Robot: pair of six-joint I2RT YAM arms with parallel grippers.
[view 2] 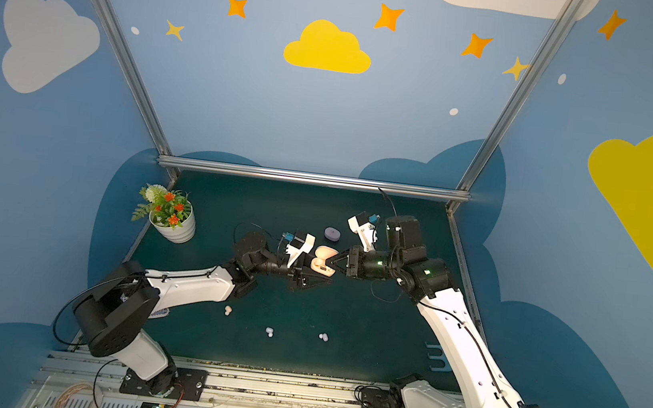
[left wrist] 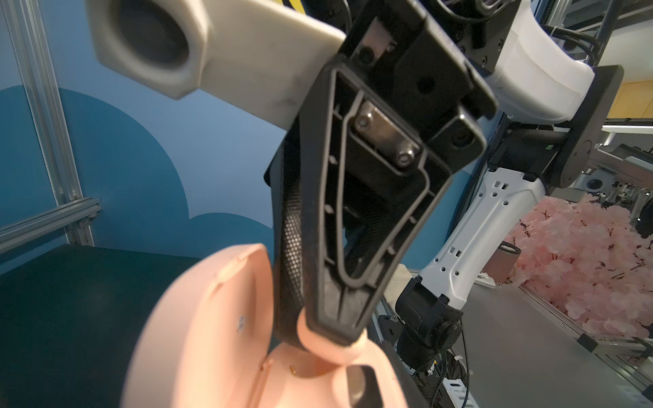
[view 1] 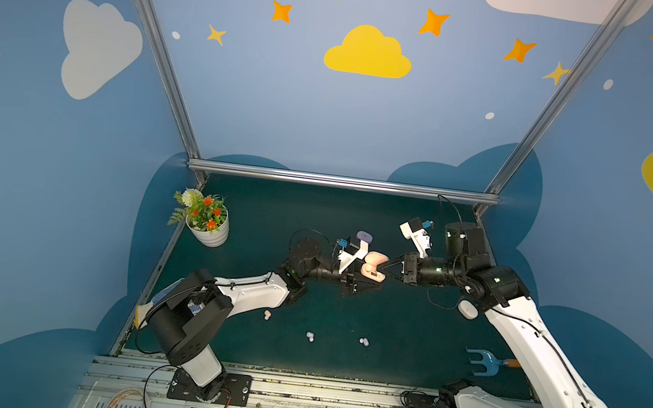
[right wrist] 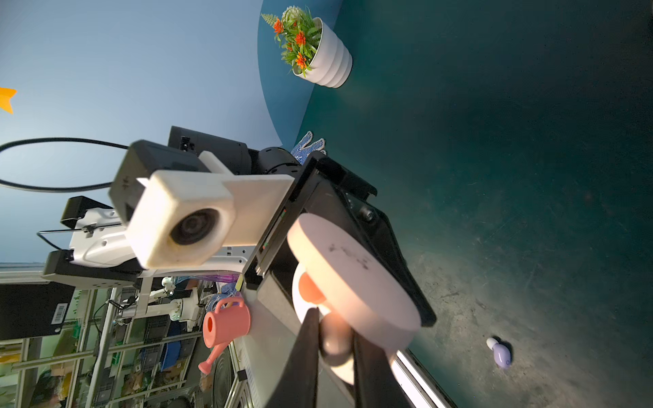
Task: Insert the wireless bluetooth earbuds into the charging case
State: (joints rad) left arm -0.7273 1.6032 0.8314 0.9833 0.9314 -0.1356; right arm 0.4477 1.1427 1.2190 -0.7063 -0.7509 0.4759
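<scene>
A peach-pink charging case (view 1: 376, 263) (view 2: 325, 255) hangs open above the middle of the mat. My left gripper (view 1: 377, 283) (view 2: 325, 279) is shut on its base from the left. My right gripper (view 1: 383, 266) (right wrist: 335, 353) comes from the right, shut on a peach earbud (left wrist: 328, 348) (right wrist: 335, 341). That earbud sits right at a socket in the case's base (left wrist: 311, 381), beside the raised lid (left wrist: 198, 335) (right wrist: 353, 275). Three more earbuds (view 1: 267, 314) (view 1: 309, 336) (view 1: 363, 341) lie loose on the mat near the front; two are lavender (right wrist: 501, 353).
A closed lavender case (view 1: 365, 236) (view 2: 332, 233) lies behind the grippers and a white case (view 1: 467, 309) beside the right arm. A potted plant (view 1: 207, 225) stands at the back left. At the front right lies a blue toy rake (view 1: 482, 362), at the front left a dotted glove (view 1: 163, 299).
</scene>
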